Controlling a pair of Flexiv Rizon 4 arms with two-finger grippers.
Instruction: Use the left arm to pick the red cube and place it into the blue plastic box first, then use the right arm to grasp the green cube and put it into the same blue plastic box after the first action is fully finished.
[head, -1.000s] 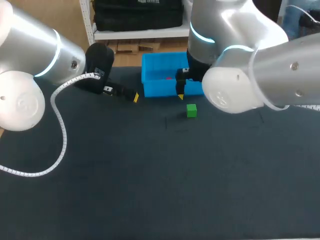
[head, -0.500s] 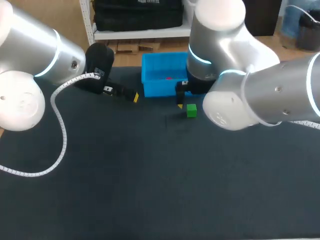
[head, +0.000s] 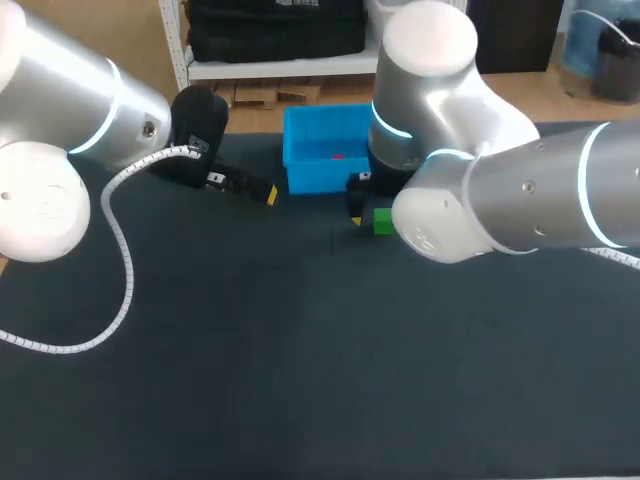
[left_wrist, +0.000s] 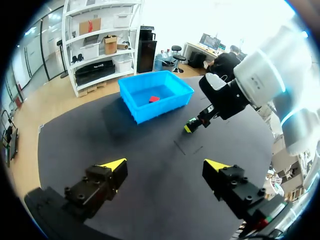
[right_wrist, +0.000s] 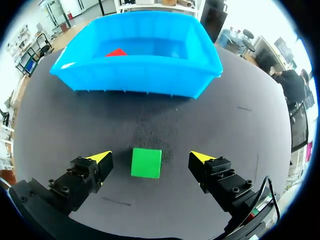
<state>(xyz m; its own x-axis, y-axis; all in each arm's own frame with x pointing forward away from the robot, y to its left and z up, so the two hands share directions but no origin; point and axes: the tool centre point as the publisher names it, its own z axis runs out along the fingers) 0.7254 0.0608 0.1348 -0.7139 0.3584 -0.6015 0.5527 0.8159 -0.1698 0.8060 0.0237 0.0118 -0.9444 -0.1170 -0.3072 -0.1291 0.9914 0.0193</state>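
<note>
**Green cube** (right_wrist: 146, 163): flat on the worktop (right_wrist: 235, 125), just in front of the blue box (right_wrist: 135, 75). It lies between the fingers of the right hand (right_wrist: 150, 156), which stand wide apart and touch nothing.

**Orientation:** all sides are alike, so it has no long axis. One face is up, and the side faces sit roughly square to the two fingers.

**Red cube** (right_wrist: 116, 52): inside the blue box, on its floor close to the near wall. The first stage looks complete.

**Left hand** (left_wrist: 165, 164): fingers apart, empty, well back from the box.

**Risks:**
- One finger closing ahead of the other could push the cube sideways or twist it out of the grip.
- A shallow hold could drop it short of the box.
- A low carry could catch the near wall and shift the box.
</note>
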